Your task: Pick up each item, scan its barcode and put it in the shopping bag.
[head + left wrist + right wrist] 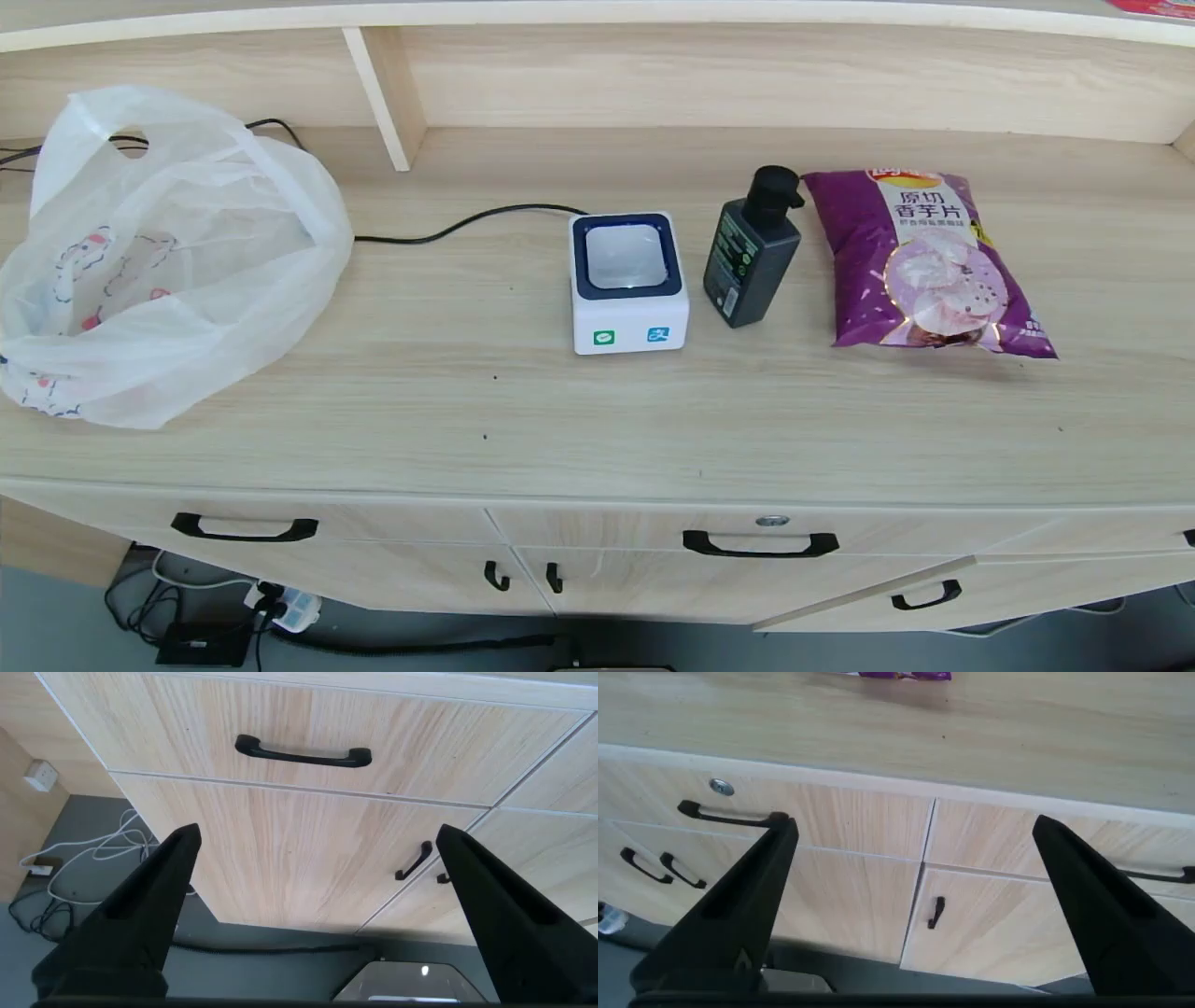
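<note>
Light wooden counter (597, 420) is seen running from side to side, with a raised shelf along its rear edge and drawer fronts (401, 523) with black handles (759, 543) below its front edge. At the left end of the surface a white, translucent shopping bag (159, 261) is slumped with its mouth open. Near the middle of the surface a white scanner (627, 283) with a dark-framed window on top is placed, and a black cable (467, 222) is led from it toward the rear left corner, behind the bag. Just beside the scanner, on the side toward the right end, a dark pump bottle (752, 247) is set, seemingly upright and not touching it. Next to the bottle, nearer the right end, a purple bag of chips (924, 261) is laid flat, face up. The left gripper (313, 915) is held below the counter, in front of a drawer handle (302, 754), with its jaws spread wide and nothing between them. The right gripper (910, 905) is held just below the front edge, facing the drawer fronts, with its jaws likewise spread wide around nothing.
</note>
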